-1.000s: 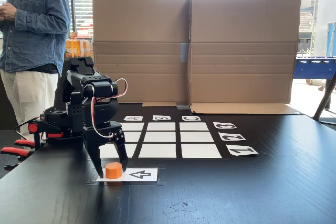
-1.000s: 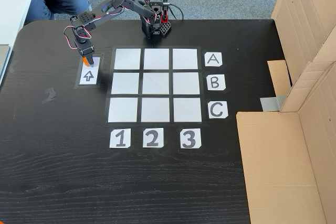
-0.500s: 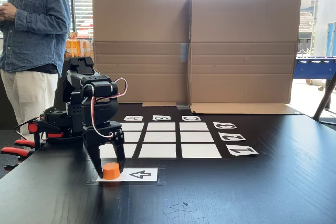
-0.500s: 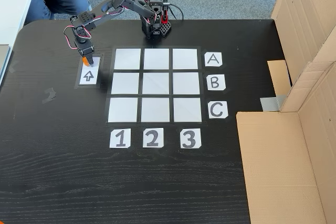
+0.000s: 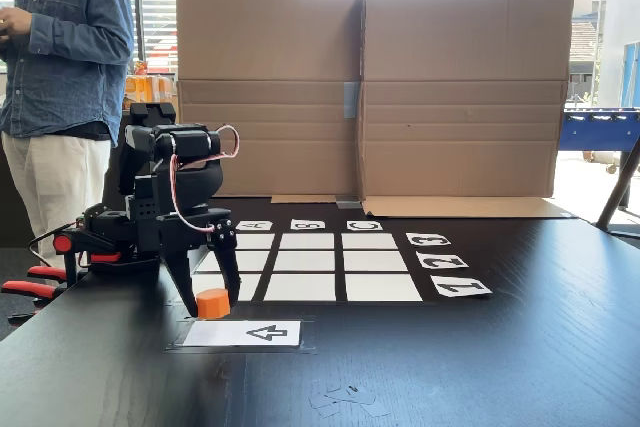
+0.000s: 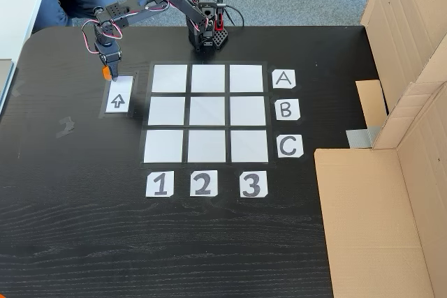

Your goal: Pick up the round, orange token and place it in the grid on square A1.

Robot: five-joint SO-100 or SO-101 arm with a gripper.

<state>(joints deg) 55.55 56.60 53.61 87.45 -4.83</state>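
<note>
Token: the orange token (image 5: 213,303) sits pinched between the two dark fingers of the hand (image 5: 208,303); in the low fixed view it hangs clear of the white arrow card (image 5: 243,333), with dark table showing between its base and the card.
Hand: closed on the token from both sides, fingers pointing down; gripping at the sides leaves the flat base free to be set down. In the high fixed view the hand (image 6: 107,73) hides most of the token (image 6: 105,72), just an orange fleck at the card's far edge.
Arm: folded low and reaching out from its base (image 6: 207,35) at the table's far edge; the red and white wire loops over the wrist.
Arrow card: taped to the table (image 6: 84,228) just beside the grid; its arrow (image 6: 117,100) points toward where the token is held, so it probably marks the start spot.
Grid: nine white squares (image 6: 207,113), all bare; labels A, B, C along one side and 1, 2, 3 along another.
Square A1: the corner cell (image 6: 170,79) of row A and column 1, the cell nearest the hand in the high view; a short carry, judging by the layout.
Step in hand: lifted, not yet carried across.
Risk: the token is small and its faceted sides could twist in the pinch.
Surroundings: cardboard screen (image 5: 370,92) behind the table; a person in a denim shirt (image 5: 60,47) stands off to the side.
</note>
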